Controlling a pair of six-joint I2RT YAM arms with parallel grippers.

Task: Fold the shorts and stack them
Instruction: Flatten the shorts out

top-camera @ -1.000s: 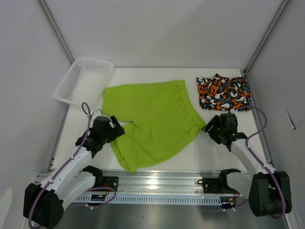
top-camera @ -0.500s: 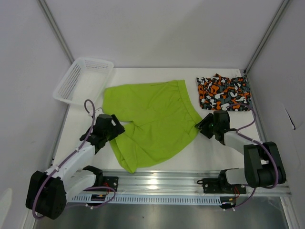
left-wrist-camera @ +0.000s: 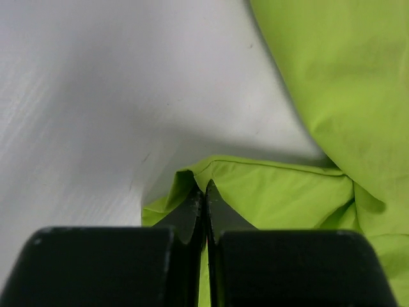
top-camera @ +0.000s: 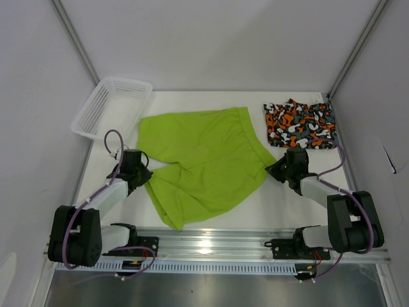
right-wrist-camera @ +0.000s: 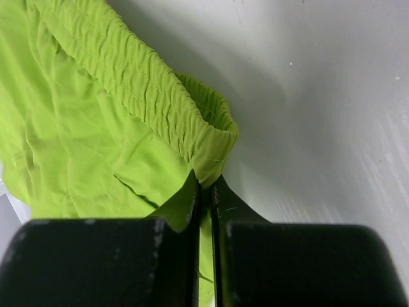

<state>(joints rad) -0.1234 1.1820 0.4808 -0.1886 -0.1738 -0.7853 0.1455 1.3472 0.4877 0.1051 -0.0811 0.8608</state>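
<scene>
The lime green shorts (top-camera: 204, 160) lie spread flat in the middle of the white table. My left gripper (top-camera: 142, 178) is shut on the hem of their left leg (left-wrist-camera: 268, 185), low at the table's left side; green cloth shows between its jaws. My right gripper (top-camera: 273, 169) is shut on the right corner of the elastic waistband (right-wrist-camera: 208, 147), and the cloth is pinched between its fingers (right-wrist-camera: 185, 204). The orange, black, grey and white camo shorts (top-camera: 300, 124) lie folded at the back right, apart from both grippers.
A white mesh basket (top-camera: 112, 105) leans at the back left corner against the wall. Grey walls close in the table on three sides. A metal rail (top-camera: 211, 246) with the arm bases runs along the near edge.
Both grippers have dropped to the table and closed on the green shorts, the left on the leg hem, the right on the waistband corner. The shorts have barely shifted.
</scene>
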